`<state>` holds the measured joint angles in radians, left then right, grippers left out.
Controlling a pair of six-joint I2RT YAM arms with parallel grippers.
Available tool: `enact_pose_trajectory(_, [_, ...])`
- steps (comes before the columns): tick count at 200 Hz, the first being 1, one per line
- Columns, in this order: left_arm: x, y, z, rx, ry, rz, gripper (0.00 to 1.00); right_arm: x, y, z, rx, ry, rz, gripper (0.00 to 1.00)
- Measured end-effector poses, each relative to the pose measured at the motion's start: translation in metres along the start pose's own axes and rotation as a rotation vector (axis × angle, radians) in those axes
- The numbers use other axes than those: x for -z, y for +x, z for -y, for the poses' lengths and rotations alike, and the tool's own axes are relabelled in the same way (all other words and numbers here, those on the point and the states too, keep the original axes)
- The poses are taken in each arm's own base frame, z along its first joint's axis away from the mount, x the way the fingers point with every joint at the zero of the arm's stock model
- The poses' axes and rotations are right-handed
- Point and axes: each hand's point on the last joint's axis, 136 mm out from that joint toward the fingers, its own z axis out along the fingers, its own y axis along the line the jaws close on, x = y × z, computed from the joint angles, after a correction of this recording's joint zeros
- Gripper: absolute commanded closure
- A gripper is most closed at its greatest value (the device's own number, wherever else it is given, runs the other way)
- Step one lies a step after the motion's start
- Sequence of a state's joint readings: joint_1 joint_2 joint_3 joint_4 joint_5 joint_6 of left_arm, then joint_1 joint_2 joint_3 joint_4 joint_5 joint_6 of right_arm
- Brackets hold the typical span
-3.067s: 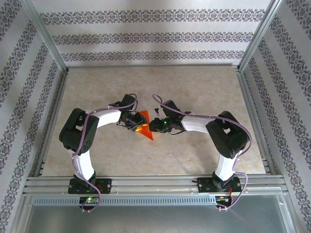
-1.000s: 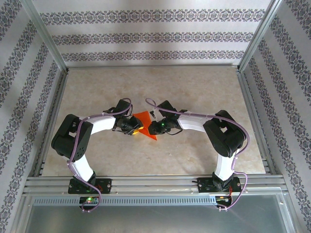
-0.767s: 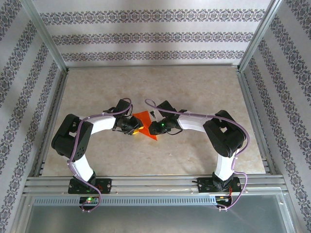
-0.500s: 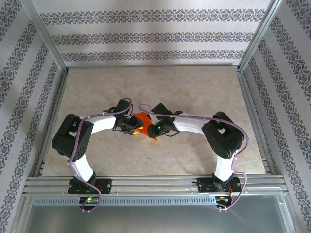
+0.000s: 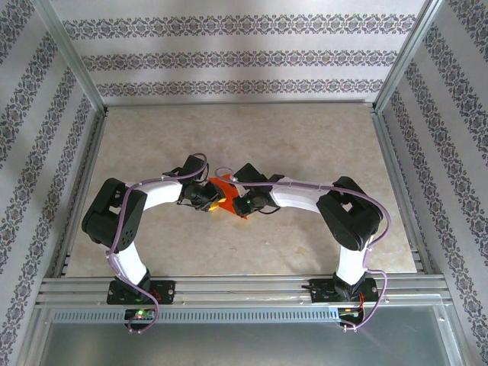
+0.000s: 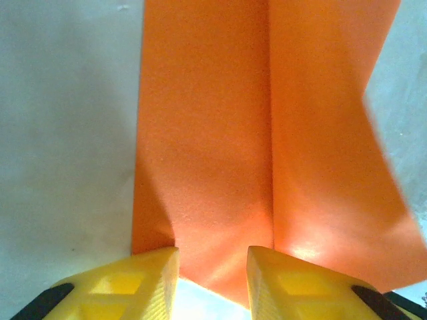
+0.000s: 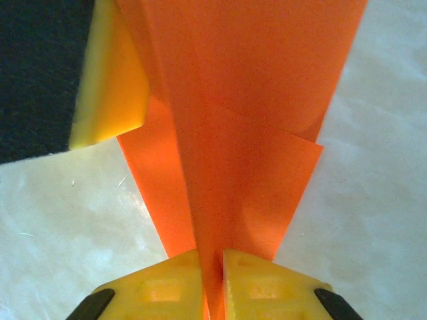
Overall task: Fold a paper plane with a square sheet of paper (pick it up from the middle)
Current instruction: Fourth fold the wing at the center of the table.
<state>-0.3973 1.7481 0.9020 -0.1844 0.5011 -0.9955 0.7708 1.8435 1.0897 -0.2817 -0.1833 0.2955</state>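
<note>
the paper plane (image 5: 226, 195) is bright orange-red all over, plain and unmarked, a shade darker where its layers overlap. the left end effector (image 6: 212, 260) has glossy yellow fingers (image 6: 143, 280) edged in black; the right end effector (image 7: 212, 261) shows the same yellow and black. the arms (image 5: 162, 191) are white with black joints and lilac cables (image 5: 305, 183). the surface (image 5: 252, 130) is pale beige, faintly marbled. the walls (image 5: 229, 57) are white with grey floral bands, and the frame (image 5: 244, 288) is silvery.

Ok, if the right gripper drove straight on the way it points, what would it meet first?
The paper plane that the right gripper pinches, stretching straight ahead. A yellow finger of the left gripper sits off to one side of that line; probably missed, though depth is unclear.
</note>
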Motion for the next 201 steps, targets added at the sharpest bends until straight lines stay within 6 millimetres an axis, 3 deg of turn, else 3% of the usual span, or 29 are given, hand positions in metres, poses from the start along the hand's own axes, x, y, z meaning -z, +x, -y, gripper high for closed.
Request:
enact_pose_trajectory(149, [0.001,0.000,0.001,-0.001,-0.006,0.000,0.64,-0.008,0.007,-0.008,-0.018,-0.093,-0.046,0.91])
enact_pose_trajectory(201, [0.020,-0.005,-0.004,-0.039,-0.074,0.054,0.62,-0.003,-0.003,-0.005,-0.112,-0.205,-0.034,0.91])
